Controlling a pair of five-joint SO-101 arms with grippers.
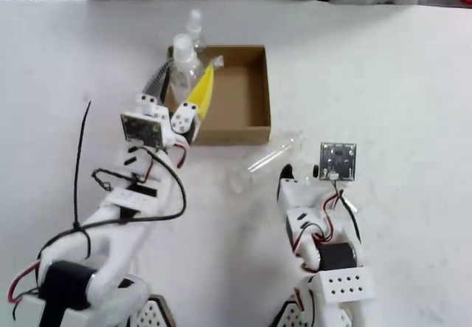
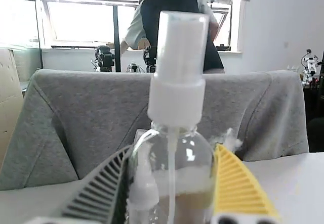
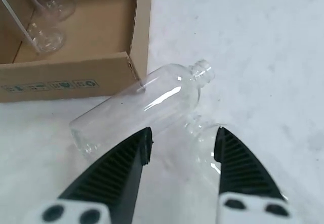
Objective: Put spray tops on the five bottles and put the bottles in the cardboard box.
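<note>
1. Grippers first: the left gripper is pinched on a capped bottle, grey finger on one side and yellow finger on the other, both pressed to the clear body.
2. That bottle stands upright in the grip, and its white spray top is seated on the neck with the dip tube running down inside.
3. From the high view, it sits right at the left wall of the cardboard box; whether its base touches the box floor, I cannot tell.
4. In the box's far left corner, a second capped bottle stands upright.
5. Over to the right gripper: jaws spread wide, nothing held between the pads, hovering low over the table just in front of the box.
6. Ahead of those jaws lies an open-necked bottle, on its side, no top on it, just beside the box's near corner.
7. Closer in, another clear bottle lies on the table between the spread fingers, alongside the first.
</note>
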